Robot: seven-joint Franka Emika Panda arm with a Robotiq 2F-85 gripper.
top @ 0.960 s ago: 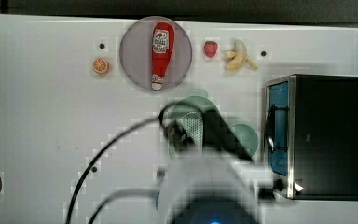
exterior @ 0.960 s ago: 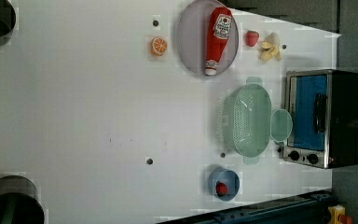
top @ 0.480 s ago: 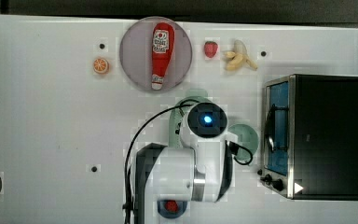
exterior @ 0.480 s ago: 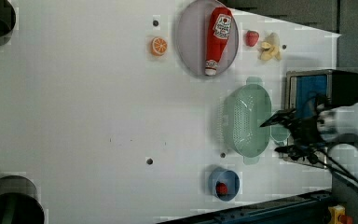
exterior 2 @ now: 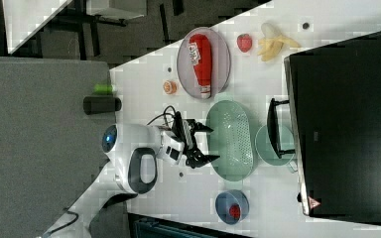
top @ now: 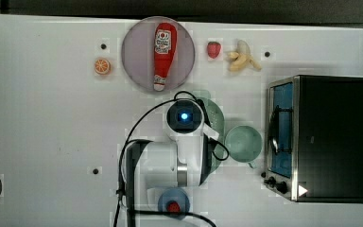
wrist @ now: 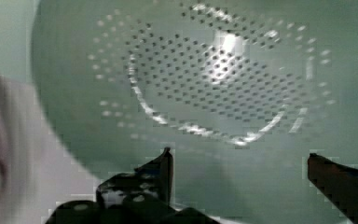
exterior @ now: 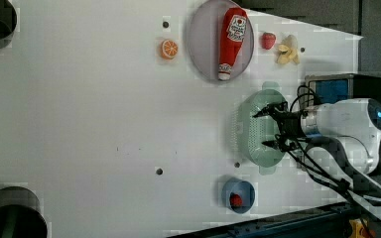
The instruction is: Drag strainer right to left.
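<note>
The strainer (exterior: 245, 135) is a pale mint-green oval bowl dotted with holes, standing on the white table right of centre in the left view. My gripper (exterior: 262, 130) hangs open over its bowl, one finger toward each long end, with nothing between them. In the right view the gripper (exterior 2: 214, 144) sits above the strainer's (exterior 2: 233, 141) rim on the right view's left. The wrist view looks down into the strainer (wrist: 214, 79) with the gripper (wrist: 242, 163) spread wide above it. In the top view my arm covers most of the strainer (top: 216, 118).
A smooth mint-green cup (top: 243, 143) touches the strainer beside a toaster oven (top: 321, 137). A plate (top: 139, 52) carries a ketchup bottle (top: 161, 54). An orange slice (top: 102, 66), strawberry (top: 213, 49), banana (top: 242, 57) and a blue bowl (top: 173, 204) stand around.
My arm has swung in from the left view's right and settled over the strainer, the fingers staying open. The strainer has not moved.
</note>
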